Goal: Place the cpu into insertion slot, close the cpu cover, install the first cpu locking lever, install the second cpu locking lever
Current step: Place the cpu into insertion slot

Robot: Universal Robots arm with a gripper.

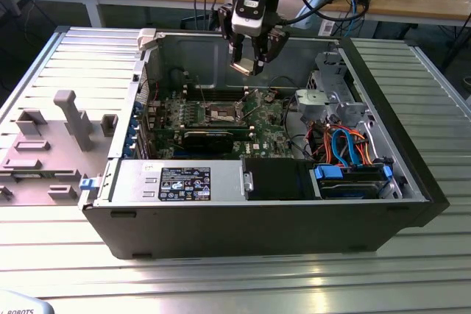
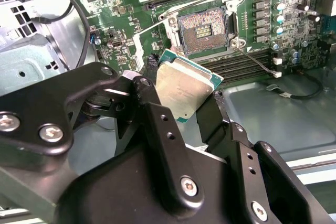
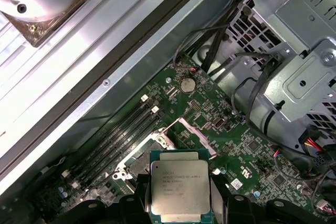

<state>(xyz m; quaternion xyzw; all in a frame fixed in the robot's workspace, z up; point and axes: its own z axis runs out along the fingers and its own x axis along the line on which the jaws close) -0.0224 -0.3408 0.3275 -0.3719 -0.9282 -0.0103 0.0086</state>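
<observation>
- Two black fingers (image 2: 157, 129) of your jaws pinch the cpu (image 2: 185, 88) by opposite edges.
- One face of the chip, its silvery-grey metal top, looks toward both wrist views, with a thin green rim showing round it. In the second wrist view it hangs tilted, clear of the board.
- One socket, the insertion slot (image 2: 203, 30), lies just beyond the cpu with its dark contact field bare inside a thin silver rim. The chip and the slot are apart.
- One thin silver frame, the cpu cover (image 3: 195, 132), stands swung up at the slot's edge, off the socket.
- All around the slot you see the green circuit board (image 2: 131, 9). Long black memory slots (image 3: 118, 137) run alongside the socket.
- One arm (image 1: 254, 5) reaches down in the exterior view into the open computer case (image 1: 257, 229). The jaws hover over the board, nearer the case's far wall than the slot is.
- Several orange and blue cables (image 1: 346, 148) and a grey drive cage (image 1: 335, 97) fill the case toward the exterior view's right.
- One ribbed metal desk (image 1: 221, 277) carries the case. A grey fixture (image 1: 51, 145) sits on it at the exterior view's left.
</observation>
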